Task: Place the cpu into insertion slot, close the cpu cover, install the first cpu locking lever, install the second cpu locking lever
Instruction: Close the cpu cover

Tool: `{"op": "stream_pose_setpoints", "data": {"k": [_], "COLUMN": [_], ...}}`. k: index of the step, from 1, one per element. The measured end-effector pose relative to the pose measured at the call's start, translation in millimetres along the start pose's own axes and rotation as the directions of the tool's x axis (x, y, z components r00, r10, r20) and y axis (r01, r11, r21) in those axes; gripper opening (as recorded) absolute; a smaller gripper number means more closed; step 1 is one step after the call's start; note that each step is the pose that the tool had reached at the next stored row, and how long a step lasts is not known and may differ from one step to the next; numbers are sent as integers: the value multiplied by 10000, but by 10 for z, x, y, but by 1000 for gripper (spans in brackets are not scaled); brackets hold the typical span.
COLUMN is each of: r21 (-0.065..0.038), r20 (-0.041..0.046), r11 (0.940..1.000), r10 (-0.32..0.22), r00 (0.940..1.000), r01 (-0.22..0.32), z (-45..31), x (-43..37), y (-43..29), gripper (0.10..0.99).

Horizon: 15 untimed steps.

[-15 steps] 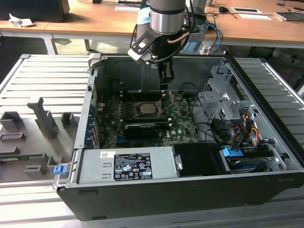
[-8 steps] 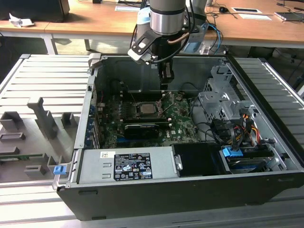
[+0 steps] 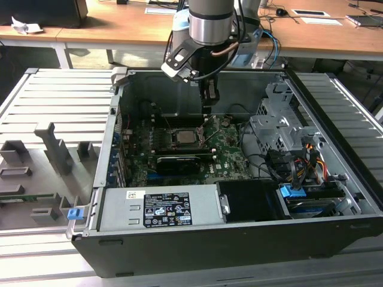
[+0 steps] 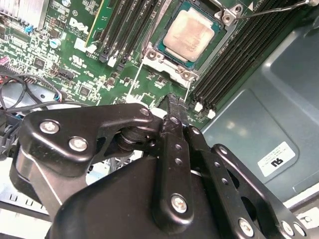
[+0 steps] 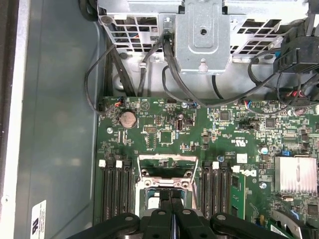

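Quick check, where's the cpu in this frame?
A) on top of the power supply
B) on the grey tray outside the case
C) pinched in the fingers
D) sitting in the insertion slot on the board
D: in the second wrist view the cpu lies flat inside the insertion slot, while the fingers are pressed together with nothing between them.

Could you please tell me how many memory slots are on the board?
8: four memory slots on one side of the cpu, the other four across it. The gripper hides some of the board, so more may exist.
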<state>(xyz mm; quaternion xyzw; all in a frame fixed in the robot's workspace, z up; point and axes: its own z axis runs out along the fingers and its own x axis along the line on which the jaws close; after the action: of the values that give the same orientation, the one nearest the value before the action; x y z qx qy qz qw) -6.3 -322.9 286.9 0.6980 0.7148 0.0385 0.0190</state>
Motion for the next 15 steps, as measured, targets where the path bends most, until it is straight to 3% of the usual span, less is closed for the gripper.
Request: {"op": "stream_pose_setpoints", "data": {"k": [3,6,9,15], "r21": [1,1,48,49], "r20": [2,0,-1,0], "r11": [10000,10000,10000,10000], "r10": [1,1,1,2], "r00": [10000,10000,10000,10000], "r01": [-1,-1,-1,-2], "z": [81,154,222,240], "x": [-4,-8,-15,-16], "y": [38,159,338,390], "gripper": [106,106,106,106]}}
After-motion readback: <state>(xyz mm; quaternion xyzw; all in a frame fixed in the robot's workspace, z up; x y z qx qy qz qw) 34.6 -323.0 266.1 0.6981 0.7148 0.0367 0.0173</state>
